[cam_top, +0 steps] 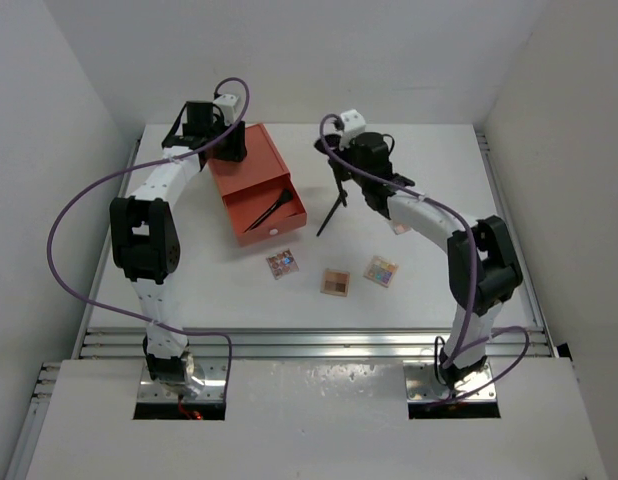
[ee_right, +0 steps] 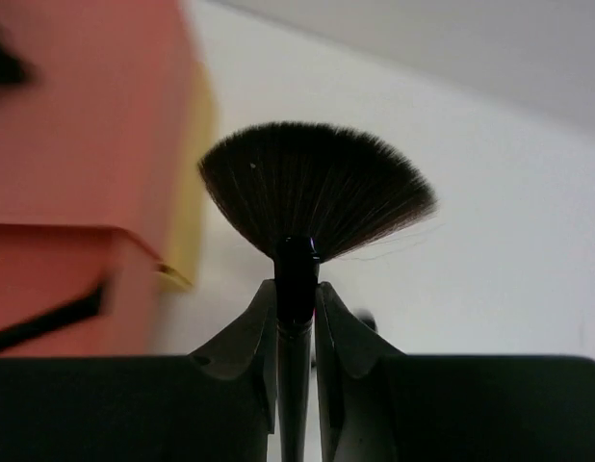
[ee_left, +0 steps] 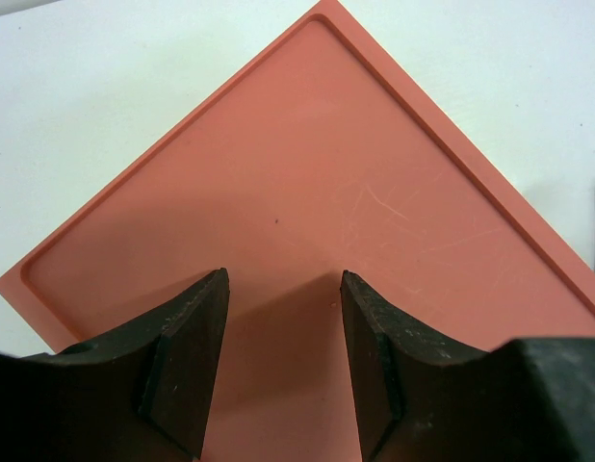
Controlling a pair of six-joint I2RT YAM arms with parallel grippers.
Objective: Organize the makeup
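Observation:
My right gripper (ee_right: 296,298) is shut on the neck of a black fan brush (ee_right: 312,188), bristles pointing away from the camera. From above, that brush (cam_top: 332,210) hangs tilted from the right gripper (cam_top: 339,170), just right of the orange drawer box (cam_top: 251,165). Another black brush (cam_top: 269,212) lies in the box's open drawer. Three small eyeshadow palettes (cam_top: 282,263) (cam_top: 335,282) (cam_top: 380,271) lie flat on the table in front of the box. My left gripper (ee_left: 283,289) is open with nothing between its fingers, hovering over the box's orange top (ee_left: 307,173).
A further small palette (cam_top: 399,228) shows partly under the right forearm. White walls close in the table on the left, right and back. The drawer's orange inside (ee_right: 196,192) shows in the right wrist view. A metal rail (cam_top: 309,340) runs along the near edge.

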